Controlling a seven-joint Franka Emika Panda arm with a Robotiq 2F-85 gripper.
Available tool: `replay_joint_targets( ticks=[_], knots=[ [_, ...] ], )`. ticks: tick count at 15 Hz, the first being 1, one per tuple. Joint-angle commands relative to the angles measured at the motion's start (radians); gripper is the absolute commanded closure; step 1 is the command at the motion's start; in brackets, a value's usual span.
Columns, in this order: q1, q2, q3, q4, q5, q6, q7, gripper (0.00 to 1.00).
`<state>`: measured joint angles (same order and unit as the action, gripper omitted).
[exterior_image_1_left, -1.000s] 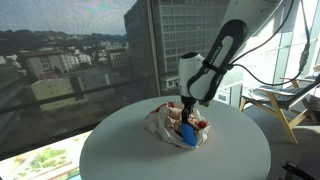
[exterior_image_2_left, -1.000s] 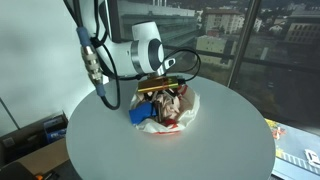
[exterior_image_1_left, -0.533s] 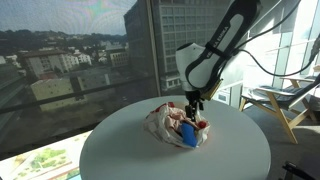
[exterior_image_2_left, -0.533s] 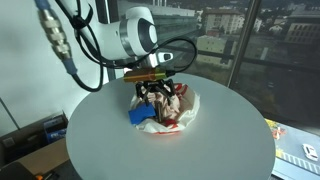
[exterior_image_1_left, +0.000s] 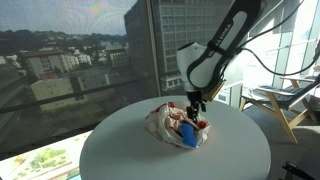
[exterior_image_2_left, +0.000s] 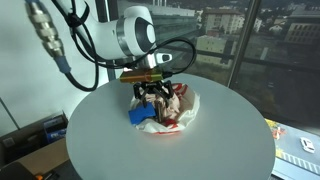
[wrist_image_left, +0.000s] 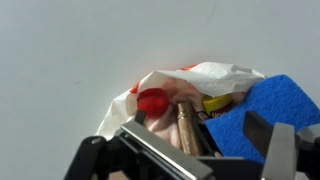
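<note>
A crumpled white plastic bag (exterior_image_1_left: 165, 122) (exterior_image_2_left: 180, 112) (wrist_image_left: 215, 73) lies open on the round white table (exterior_image_1_left: 120, 150) (exterior_image_2_left: 220, 145). Inside it the wrist view shows a blue spongy block (wrist_image_left: 255, 112), a bronze tube (wrist_image_left: 187, 128), a red round cap (wrist_image_left: 152, 101) and a yellow packet (wrist_image_left: 222, 102). The blue block (exterior_image_1_left: 188, 137) (exterior_image_2_left: 141, 116) also shows in both exterior views. My gripper (exterior_image_1_left: 193, 106) (exterior_image_2_left: 155, 97) (wrist_image_left: 197, 142) hangs just above the bag's contents, open, with nothing between its fingers. The bronze tube and the edge of the blue block lie below the gap.
The table stands by tall windows over a city. A wooden chair (exterior_image_1_left: 272, 106) is beside the table. Dark equipment (exterior_image_2_left: 30, 130) sits low beside the table, under the arm's cables (exterior_image_2_left: 95, 60). Bare tabletop surrounds the bag.
The gripper has lifted up out of the bag and its jaws have spread slightly wider. The bag and its contents stay where they were.
</note>
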<state>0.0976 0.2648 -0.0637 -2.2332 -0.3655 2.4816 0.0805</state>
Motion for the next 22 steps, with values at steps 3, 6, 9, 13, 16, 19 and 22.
replay_joint_targets(
  ticks=[3,6,9,13,16,19,22],
  knots=[
    [-0.051,0.026,0.138,-0.051,0.205,0.116,-0.237,0.00],
    [-0.087,0.020,0.253,-0.062,0.400,0.079,-0.425,0.00],
    [-0.126,0.023,0.349,-0.051,0.581,0.007,-0.623,0.00],
    [-0.126,0.083,0.367,-0.025,0.654,-0.018,-0.755,0.00],
    [-0.112,0.109,0.356,-0.033,0.635,-0.001,-0.785,0.00],
    [-0.092,0.122,0.334,-0.042,0.587,0.020,-0.738,0.00],
    [-0.081,0.106,0.323,-0.066,0.554,0.078,-0.705,0.00]
  ],
)
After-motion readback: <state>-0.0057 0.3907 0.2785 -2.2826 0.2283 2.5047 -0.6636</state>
